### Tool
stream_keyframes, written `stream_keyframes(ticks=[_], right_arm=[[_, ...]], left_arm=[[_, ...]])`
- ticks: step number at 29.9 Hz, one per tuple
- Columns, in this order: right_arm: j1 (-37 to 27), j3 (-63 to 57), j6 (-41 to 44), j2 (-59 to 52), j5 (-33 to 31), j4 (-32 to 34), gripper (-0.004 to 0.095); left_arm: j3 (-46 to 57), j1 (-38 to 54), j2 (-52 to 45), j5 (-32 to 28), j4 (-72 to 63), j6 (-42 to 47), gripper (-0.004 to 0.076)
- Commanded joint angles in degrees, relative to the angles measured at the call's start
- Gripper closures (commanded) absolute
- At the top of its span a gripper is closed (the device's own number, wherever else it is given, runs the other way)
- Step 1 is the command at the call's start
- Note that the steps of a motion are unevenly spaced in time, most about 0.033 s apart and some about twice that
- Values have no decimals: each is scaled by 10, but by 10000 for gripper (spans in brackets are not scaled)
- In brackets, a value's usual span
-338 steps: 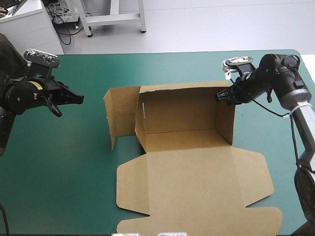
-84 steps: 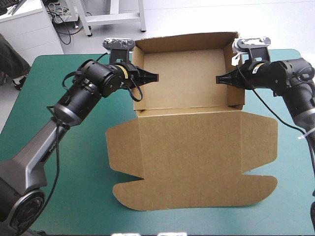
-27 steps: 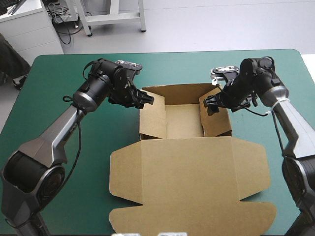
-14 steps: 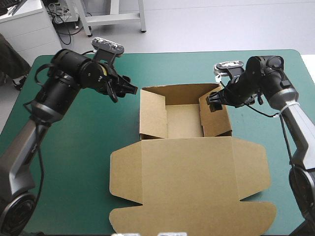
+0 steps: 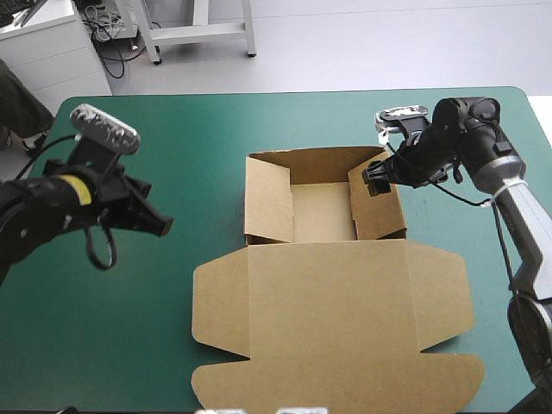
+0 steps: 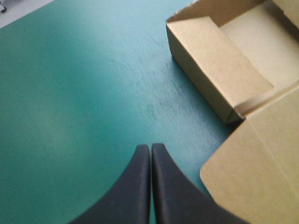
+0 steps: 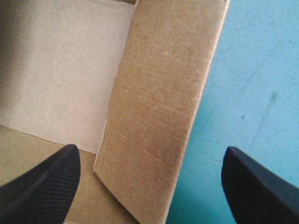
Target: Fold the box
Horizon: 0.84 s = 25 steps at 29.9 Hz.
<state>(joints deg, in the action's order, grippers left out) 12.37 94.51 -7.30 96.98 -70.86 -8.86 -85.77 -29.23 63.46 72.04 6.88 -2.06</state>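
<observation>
The brown box (image 5: pixel 323 211) stands mid-table as an open tray, its walls raised and its lid (image 5: pixel 332 323) lying flat toward the near edge. My right gripper (image 5: pixel 373 179) is open and hovers over the tray's right wall (image 7: pixel 163 102), one finger on the inner side and one on the outer side (image 7: pixel 149 150). Well to the left of the box, my left gripper (image 5: pixel 159 226) is shut and holds nothing. In the left wrist view its tip (image 6: pixel 151 149) points at bare cover, with the tray's left wall (image 6: pixel 219 88) ahead and to one side.
The teal-green cover (image 5: pixel 129 328) lies wide on the left of the box, with a narrower strip (image 5: pixel 492 259) on its right. The lid's side flaps (image 5: pixel 216 302) reach out sideways toward the near edge.
My left arm has pulled away from the tray's back left corner, moving left and toward the near side. The right gripper has stayed at the right wall. The box has not moved.
</observation>
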Motion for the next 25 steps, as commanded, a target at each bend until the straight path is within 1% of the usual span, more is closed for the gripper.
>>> stream_keyframes(ticks=[1, 8, 13, 15, 20, 25], right_arm=[[-2, 18, -5, -28, 4, -2, 147], [-2, 17, -8, -26, 34, -2, 148], [-2, 17, -8, -10, 39, -2, 149], [-2, 17, -8, 1, 40, -2, 149], [-2, 17, -8, 35, 56, -2, 160], [-2, 17, -8, 68, 73, -2, 248]], left_arm=[[70, -1, -71, 23, 5, -1, 754], [239, -1, -193, 23, 6, 5, 756], [339, -1, -248, 21, 5, 35, 756], [370, -1, -262, 14, 5, 49, 756], [430, -1, -286, -2, 5, 50, 756], [451, -1, -296, -5, 6, 50, 756]])
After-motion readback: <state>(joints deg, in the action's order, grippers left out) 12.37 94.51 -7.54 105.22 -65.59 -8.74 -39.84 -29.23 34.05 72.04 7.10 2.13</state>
